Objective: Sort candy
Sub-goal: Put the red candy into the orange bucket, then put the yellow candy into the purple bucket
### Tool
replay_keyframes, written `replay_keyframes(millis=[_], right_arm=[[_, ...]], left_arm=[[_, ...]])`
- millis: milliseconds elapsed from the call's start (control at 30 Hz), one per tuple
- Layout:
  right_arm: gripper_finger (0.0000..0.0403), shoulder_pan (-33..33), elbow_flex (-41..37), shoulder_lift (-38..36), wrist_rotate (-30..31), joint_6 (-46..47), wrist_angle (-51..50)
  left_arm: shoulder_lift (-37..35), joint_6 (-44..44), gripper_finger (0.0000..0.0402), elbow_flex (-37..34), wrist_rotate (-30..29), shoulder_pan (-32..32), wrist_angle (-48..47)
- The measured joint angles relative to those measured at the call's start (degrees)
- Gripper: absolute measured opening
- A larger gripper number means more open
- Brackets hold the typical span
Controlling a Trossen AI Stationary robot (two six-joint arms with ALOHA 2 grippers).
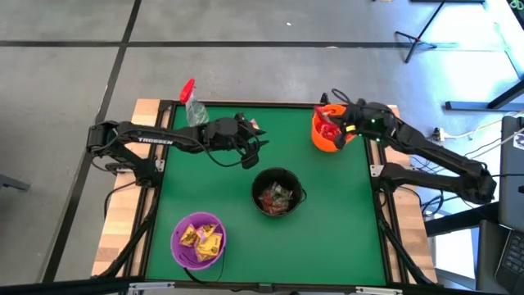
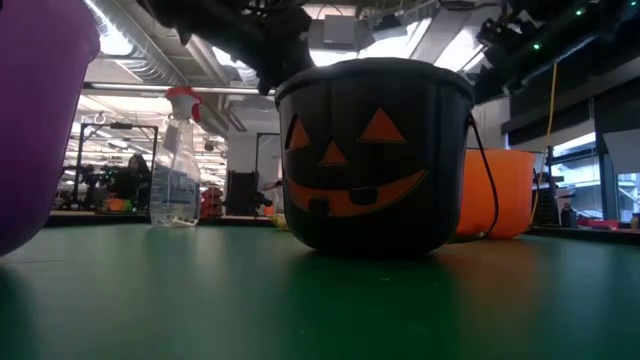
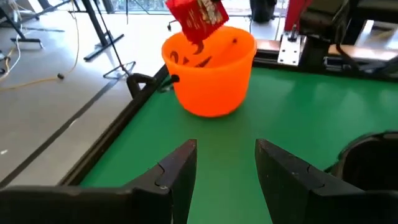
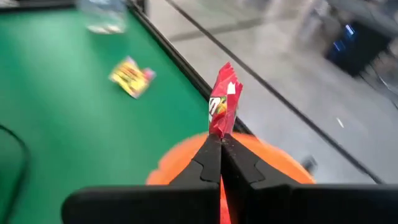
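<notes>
a: where was the right gripper (image 4: 220,144)?
b: over the orange bowl (image 1: 326,133) at the far right corner, fingers pinched tight on a red candy packet (image 4: 223,107). packet stood up above the rim.
a: left one?
b: left gripper (image 3: 225,163) hung above the green table (image 1: 327,221) near the far edge, fingers partly open, nothing between them.
a: rest of the candy?
b: mixed pile in the black pumpkin bucket (image 1: 277,193), yellow packets in the purple bowl (image 1: 197,240), one yellow packet (image 4: 130,76) loose on the mat by the spray bottle (image 1: 193,105).

candy packet (image 4: 224,106) above bucket (image 3: 210,74)
</notes>
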Motion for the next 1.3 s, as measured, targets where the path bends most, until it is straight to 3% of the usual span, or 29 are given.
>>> replay_keyframes(millis=[233, 433, 767, 900, 1067, 1133, 1300], right_arm=[[0.0002, -3.8, 0.0, -1.3, 8.9, 5.3, -11.3], [0.0009, -4.6, 0.0, -1.2, 11.5, 8.4, -13.3], [0.0094, -4.6, 0.0, -1.2, 11.7, 8.8, -12.3], [0.0116, -4.6, -0.1, -1.2, 7.3, 12.0, -9.3], [0.0122, -4.5, -0.1, -0.9, -6.3, 14.6, 3.1], [0.0122, -4.4, -0.1, -0.8, -9.5, 14.9, 6.4], [0.0122, -2.0, 0.0, 0.6, -6.7, 14.8, 8.7]], left_arm=[[0.0, -2.4, 0.0153, -5.2, 1.9, 1.4, 7.3], [0.0, -3.9, 0.0153, -6.6, 2.8, 1.5, 8.9], [-0.1, -5.4, 0.0153, -6.6, 2.8, 1.4, 8.9], [-0.1, -5.6, 0.0153, -6.6, -1.0, 2.0, 7.2], [-0.2, -9.7, 0.0153, -6.6, -1.9, 6.0, 2.6], [-0.1, -12.0, 0.0153, -5.8, -2.0, 8.2, -3.8], [1.0, -15.5, 0.0153, -2.7, -2.2, 13.4, -19.8]])
